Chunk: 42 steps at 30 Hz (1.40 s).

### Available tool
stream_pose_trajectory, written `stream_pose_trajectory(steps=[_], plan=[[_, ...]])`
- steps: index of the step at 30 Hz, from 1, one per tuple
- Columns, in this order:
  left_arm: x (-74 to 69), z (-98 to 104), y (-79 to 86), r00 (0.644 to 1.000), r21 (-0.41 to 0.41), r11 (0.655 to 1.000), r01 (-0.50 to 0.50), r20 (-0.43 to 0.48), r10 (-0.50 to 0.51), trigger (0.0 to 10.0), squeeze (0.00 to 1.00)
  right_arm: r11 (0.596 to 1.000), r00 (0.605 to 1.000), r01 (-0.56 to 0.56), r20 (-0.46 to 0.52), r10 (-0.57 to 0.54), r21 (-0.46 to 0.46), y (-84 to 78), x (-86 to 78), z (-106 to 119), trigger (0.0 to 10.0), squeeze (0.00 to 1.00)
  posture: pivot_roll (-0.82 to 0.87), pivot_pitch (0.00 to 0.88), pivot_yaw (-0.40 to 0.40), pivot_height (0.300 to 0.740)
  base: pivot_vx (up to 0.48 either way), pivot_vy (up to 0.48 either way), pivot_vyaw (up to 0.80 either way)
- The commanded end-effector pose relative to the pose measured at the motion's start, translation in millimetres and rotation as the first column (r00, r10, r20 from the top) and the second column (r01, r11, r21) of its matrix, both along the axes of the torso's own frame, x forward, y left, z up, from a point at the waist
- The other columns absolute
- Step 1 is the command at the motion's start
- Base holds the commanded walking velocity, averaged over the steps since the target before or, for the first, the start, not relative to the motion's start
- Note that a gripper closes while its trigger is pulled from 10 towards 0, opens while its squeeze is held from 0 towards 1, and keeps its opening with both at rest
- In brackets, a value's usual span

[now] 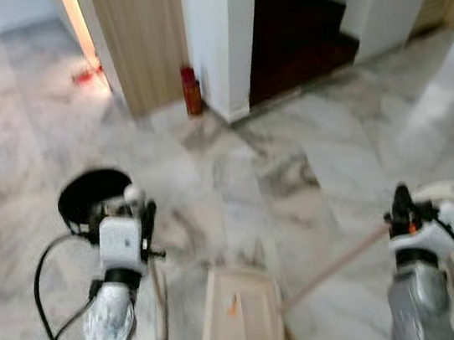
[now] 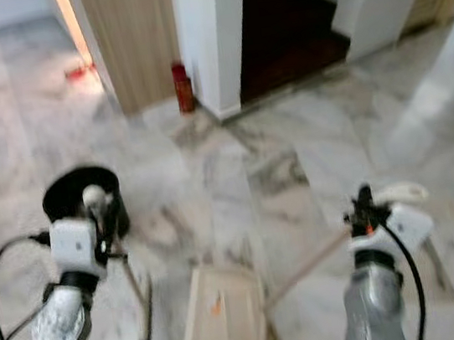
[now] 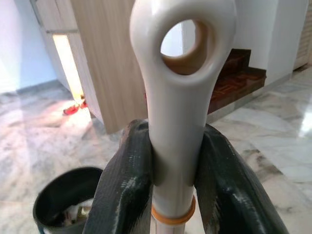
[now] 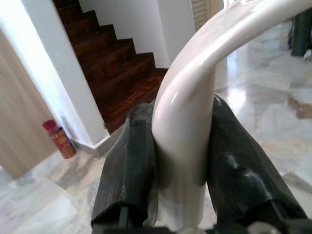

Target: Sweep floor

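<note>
With the left gripper (image 3: 173, 180) clamped on the broom handle (image 3: 178, 97) and the right gripper (image 4: 183, 165) on the dustpan's handle (image 4: 195, 87), the dustpan (image 1: 240, 310), near the black bin (image 1: 91, 196), holds what looks like orange debris, so emptying probably remains.

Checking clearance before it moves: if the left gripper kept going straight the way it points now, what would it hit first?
Probably the wooden panel; the left gripper, shut on the broom handle, points over the black bin toward it. Depth is unclear.
</note>
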State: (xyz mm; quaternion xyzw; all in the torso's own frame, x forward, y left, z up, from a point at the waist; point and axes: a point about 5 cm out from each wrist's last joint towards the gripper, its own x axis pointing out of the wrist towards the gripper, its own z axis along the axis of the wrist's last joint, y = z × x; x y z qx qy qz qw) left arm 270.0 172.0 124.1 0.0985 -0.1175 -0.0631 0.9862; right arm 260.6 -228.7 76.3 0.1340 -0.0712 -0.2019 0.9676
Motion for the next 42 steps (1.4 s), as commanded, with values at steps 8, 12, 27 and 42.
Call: stream_pose_trajectory(steps=[8,12,27,42], plan=[[0.2,9.4,2.9,0.999,0.022,1.0,-0.006,0.047,0.005,10.0,0.0,1.0,0.998,-0.004,0.059,0.004,0.005,2.8,4.5,11.6,10.0,0.0,0.15,0.079,-0.082,0.74,0.0,0.459,0.0],[0.1,9.4,3.0,0.999,0.022,1.0,-0.006,0.047,0.005,9.9,0.0,1.0,0.998,-0.003,0.057,0.003,0.004,2.9,4.4,11.4,10.0,0.0,0.15,0.079,-0.082,0.74,0.0,0.459,0.0],[0.5,9.2,2.6,0.999,0.021,1.0,-0.004,0.047,0.003,9.9,0.0,1.0,0.998,-0.005,0.061,0.004,0.014,3.6,4.9,11.6,10.0,0.0,0.15,0.077,-0.081,0.74,0.0,0.463,0.0],[-0.3,9.1,1.8,0.999,0.02,1.0,-0.002,0.047,0.001,9.8,0.0,1.0,0.999,-0.008,0.053,0.007,0.017,4.7,4.2,10.7,10.0,0.0,0.16,0.078,-0.083,0.74,0.0,0.463,0.0]])
